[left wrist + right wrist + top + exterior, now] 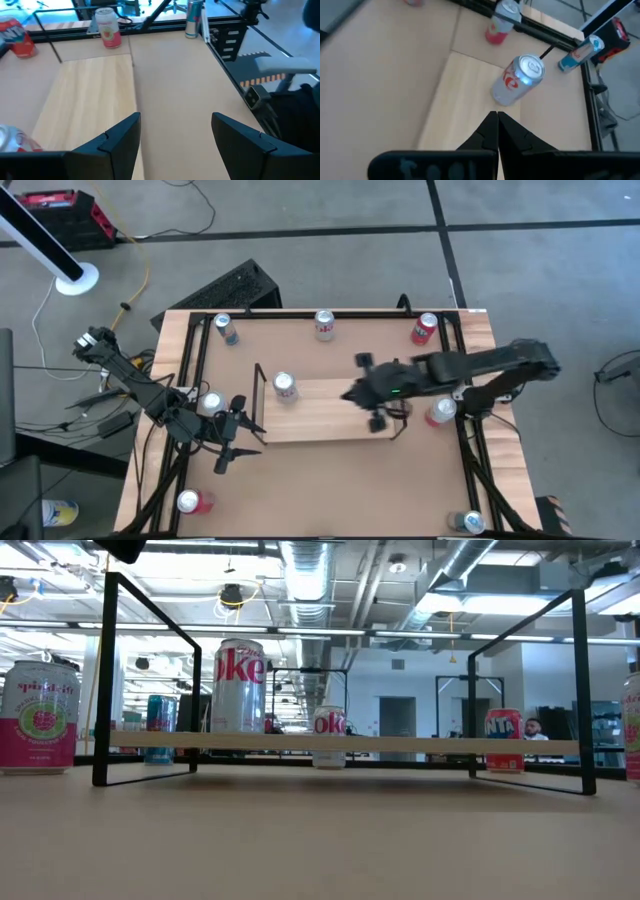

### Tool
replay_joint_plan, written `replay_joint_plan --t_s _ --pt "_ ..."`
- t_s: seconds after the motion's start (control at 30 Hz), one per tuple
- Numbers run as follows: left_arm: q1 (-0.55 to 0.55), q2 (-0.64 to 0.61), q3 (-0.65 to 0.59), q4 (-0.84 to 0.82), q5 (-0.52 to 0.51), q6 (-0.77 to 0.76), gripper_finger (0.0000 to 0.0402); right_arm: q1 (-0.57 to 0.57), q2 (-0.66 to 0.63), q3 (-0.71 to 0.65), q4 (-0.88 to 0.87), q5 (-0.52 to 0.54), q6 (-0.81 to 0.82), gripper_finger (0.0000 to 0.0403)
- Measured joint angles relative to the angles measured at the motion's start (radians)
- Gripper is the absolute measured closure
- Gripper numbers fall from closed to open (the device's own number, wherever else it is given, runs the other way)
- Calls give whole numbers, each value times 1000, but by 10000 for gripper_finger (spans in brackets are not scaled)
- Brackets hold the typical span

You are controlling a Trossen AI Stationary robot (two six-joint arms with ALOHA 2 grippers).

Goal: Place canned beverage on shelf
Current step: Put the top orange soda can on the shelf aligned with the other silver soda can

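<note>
On the shelf (320,408) you have one Coke can (286,386) standing near its left end; the board beyond it lies bare. Wire uprights (150,680) fence both short ends.

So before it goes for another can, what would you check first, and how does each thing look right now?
1. Shelf has free room: ok, only one silver Coke can stands on it, at its left end.
2. That can is upright: ok.
3. Right gripper empty: ok, fingers shut on nothing, above the shelf.
4. Left gripper ready: ok, fingers open, empty, beside the shelf's left end.
5. Can within reach: ok, a pink can stands just off the shelf's right end.
</note>
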Motion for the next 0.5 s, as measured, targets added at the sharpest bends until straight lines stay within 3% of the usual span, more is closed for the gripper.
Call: replay_joint_plan --t_s 0.13,0.2,0.4,0.5 --pt "0 0 0 13 -57 9 174 66 -116 -1 -90 15 54 378" --pt "3 0 0 20 -98 20 174 107 -169 -1 -134 74 93 378" --pt "51 0 0 60 -172 97 174 205 -274 -1 -335 429 287 378" --pt "94 0 0 60 -171 118 174 194 -287 -1 -449 541 401 378"
